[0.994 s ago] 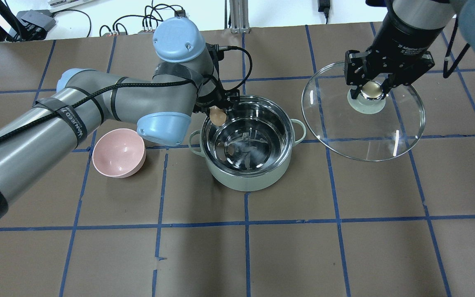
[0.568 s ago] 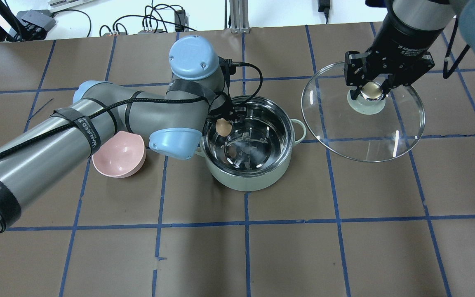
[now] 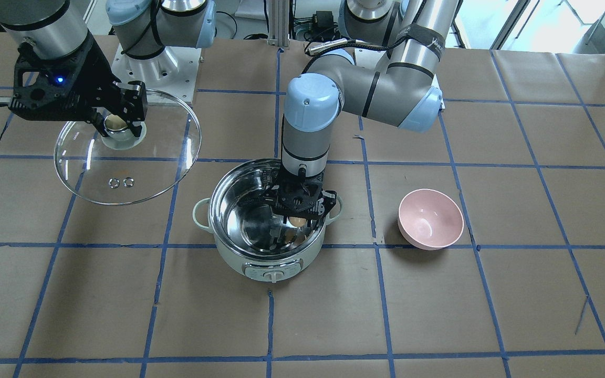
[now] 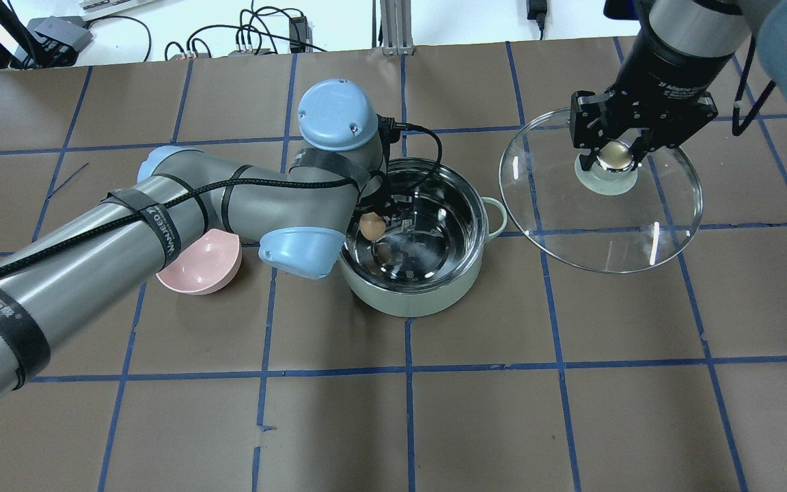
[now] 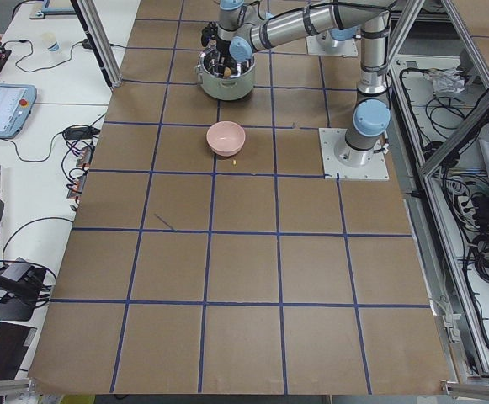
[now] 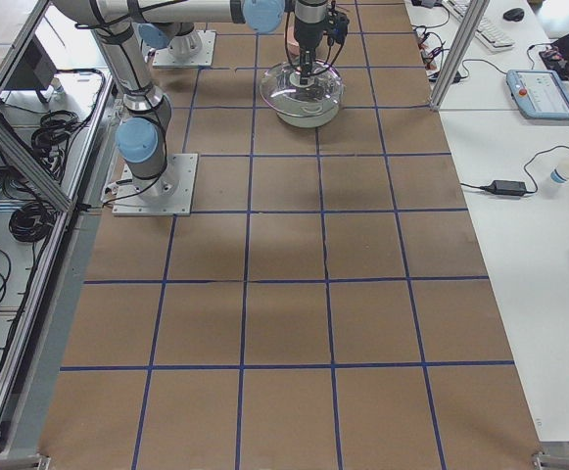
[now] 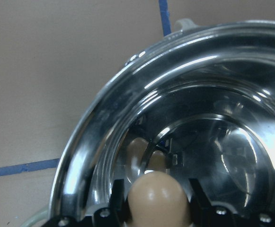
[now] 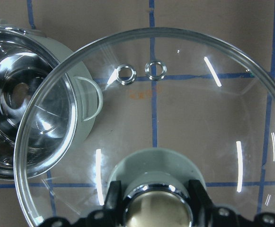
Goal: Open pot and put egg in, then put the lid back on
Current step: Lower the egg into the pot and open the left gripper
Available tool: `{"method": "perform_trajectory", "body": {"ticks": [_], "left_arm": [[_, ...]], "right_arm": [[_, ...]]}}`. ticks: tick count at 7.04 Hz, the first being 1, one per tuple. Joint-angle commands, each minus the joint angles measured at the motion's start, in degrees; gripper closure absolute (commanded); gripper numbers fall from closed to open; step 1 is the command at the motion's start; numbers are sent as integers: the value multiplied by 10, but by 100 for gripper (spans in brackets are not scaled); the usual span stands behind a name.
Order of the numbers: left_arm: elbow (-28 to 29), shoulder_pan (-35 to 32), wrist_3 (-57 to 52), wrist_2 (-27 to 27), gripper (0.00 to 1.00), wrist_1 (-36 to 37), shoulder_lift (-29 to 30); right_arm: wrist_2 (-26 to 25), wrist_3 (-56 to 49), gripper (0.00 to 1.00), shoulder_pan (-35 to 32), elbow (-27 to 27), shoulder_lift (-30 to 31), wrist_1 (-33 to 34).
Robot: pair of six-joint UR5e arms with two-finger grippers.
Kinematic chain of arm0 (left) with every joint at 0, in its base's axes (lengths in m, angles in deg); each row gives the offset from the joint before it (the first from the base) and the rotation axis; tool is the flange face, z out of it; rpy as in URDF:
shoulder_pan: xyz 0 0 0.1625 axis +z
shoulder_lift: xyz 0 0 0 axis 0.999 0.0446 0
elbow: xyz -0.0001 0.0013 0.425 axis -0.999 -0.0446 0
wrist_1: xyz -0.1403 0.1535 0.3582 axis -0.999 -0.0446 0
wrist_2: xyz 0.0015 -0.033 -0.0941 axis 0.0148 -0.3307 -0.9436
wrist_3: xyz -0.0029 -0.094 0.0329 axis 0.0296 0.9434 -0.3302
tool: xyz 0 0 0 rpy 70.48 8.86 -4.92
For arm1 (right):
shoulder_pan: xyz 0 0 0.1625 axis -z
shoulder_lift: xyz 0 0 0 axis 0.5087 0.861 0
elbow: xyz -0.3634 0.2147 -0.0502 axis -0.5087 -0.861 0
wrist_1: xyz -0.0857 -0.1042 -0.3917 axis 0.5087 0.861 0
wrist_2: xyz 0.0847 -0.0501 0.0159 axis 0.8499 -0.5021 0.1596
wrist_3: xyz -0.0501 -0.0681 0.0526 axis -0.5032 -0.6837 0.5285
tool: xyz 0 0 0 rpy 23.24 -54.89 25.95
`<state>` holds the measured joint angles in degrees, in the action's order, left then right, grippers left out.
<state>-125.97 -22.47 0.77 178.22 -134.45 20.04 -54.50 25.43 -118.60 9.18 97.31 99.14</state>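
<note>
The pot (image 4: 412, 294) stands open mid-table, also in the front view (image 3: 234, 254), the left wrist view (image 7: 109, 123) and the right wrist view (image 8: 75, 123). My left gripper (image 4: 371, 222) is shut on the brown egg (image 4: 370, 224) and holds it inside the pot's left rim; the egg also shows in the front view (image 3: 296, 221) and the left wrist view (image 7: 158, 196). My right gripper (image 4: 613, 156) is shut on the knob of the glass lid (image 4: 605, 219) and holds it in the air to the right of the pot, as the front view (image 3: 139, 173) and right wrist view (image 8: 199, 118) show.
An empty pink bowl (image 4: 195, 270) sits left of the pot, partly under my left arm; it also shows in the front view (image 3: 430, 219). Brown paper with blue tape lines covers the table (image 4: 503, 410). Cables lie along the far edge.
My left gripper has moved slightly down with the egg, still at the pot's left rim. The right gripper has stayed still with the lid.
</note>
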Motion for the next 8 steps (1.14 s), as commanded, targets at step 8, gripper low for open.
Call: {"method": "perform_trajectory", "body": {"ticks": [8], "left_arm": [[58,94,-58,7,2,-179,-123]], "right_arm": [[-10,112,100,-139,-6,-95,143]]}}
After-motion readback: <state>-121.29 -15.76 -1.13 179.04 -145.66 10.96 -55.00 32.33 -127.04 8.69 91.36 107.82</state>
